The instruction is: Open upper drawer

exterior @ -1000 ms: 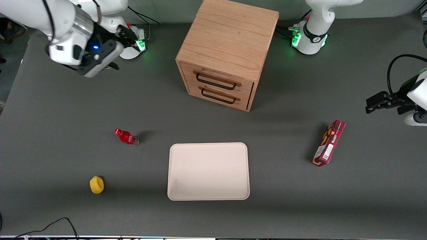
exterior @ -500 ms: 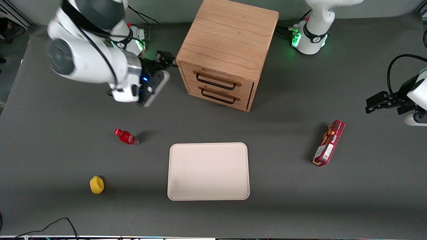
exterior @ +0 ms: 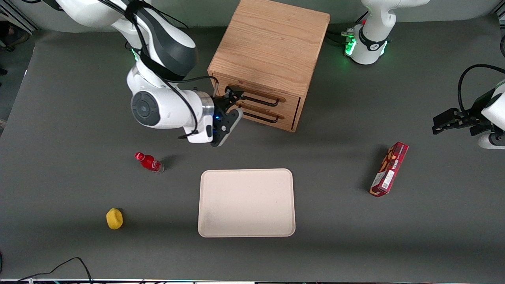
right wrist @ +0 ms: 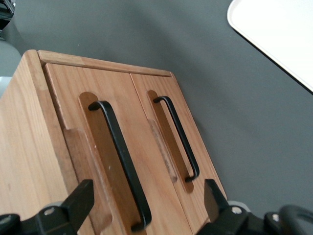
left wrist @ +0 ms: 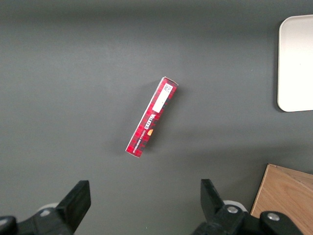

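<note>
Approaching was the step in hand: the gripper [exterior: 236, 96] hung with jaws spread in front of the cabinet [exterior: 272, 43], near the upper drawer [exterior: 256, 93] (still flush). Next, it needed to straddle the handle [right wrist: 122, 161].

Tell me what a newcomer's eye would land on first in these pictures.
First, the boxy light-oak wooden cabinet with two shut drawers, and the white working arm's claw, fingers spread, right in front of the upper drawer at one end of its black wire bar handle. Next, the pale rectangular tray, nearer the front camera than the cabinet. The small red bottle lies beside the tray, toward the working arm's end.
</note>
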{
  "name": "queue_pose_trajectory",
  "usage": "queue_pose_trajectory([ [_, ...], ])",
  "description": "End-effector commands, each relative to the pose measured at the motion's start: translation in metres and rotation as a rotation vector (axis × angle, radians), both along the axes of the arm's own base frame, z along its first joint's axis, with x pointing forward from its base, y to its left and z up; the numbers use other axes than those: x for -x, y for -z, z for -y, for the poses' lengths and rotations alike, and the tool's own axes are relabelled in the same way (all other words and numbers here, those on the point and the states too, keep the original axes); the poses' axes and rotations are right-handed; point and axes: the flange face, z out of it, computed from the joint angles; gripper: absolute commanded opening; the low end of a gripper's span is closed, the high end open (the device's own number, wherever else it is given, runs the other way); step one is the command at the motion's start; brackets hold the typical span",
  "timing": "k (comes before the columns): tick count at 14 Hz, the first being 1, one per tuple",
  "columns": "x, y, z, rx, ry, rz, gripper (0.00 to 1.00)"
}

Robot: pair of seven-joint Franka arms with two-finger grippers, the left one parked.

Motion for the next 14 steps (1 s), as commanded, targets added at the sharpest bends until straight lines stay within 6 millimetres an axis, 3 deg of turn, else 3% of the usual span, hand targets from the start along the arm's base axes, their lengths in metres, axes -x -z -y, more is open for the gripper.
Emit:
queue_pose_trajectory([
  [1, -0.002, 0.008, -0.014, -0.012, -0.033, 0.023, 1.0],
  [6, 0.01, 0.036, -0.034, 0.002, -0.077, 0.046, 1.0],
  [14, 0.027, 0.056, -0.047, 0.017, -0.102, 0.045, 1.0],
])
